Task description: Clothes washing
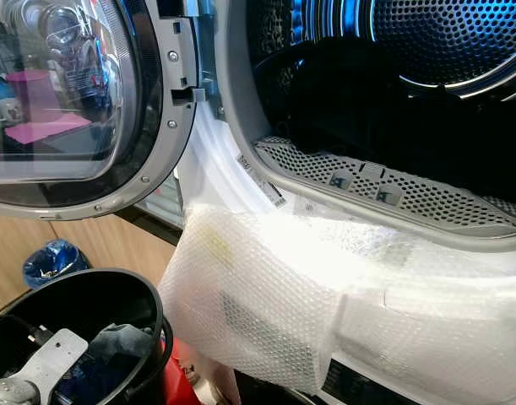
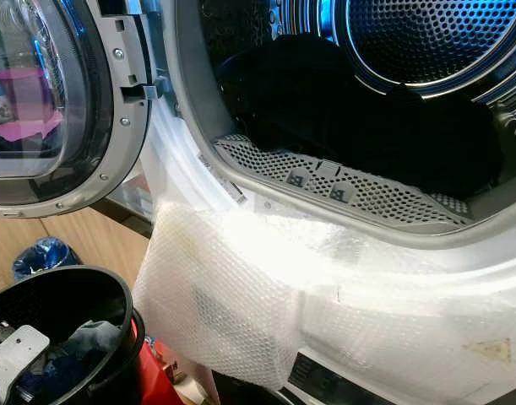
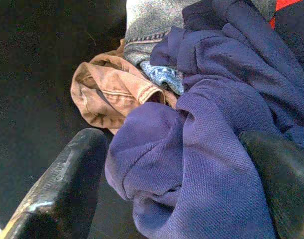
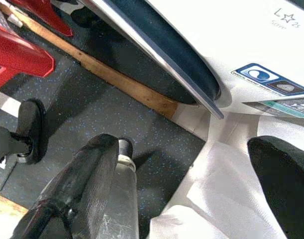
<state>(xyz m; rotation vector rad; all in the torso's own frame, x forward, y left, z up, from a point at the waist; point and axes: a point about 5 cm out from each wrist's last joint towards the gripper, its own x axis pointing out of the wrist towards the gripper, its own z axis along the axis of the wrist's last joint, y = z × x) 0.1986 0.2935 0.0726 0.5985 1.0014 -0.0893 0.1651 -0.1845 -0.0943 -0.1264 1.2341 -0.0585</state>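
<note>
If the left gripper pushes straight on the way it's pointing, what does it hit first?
The purple garment: it bulges between the left gripper's open fingers, atop the clothes pile in the black basket. A tan garment lies farther along. Exact depth is unclear.

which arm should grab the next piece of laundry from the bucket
Left. The left claw is open inside the black bucket, its fingers either side of the purple garment. The right claw hangs open above the floor.
</note>
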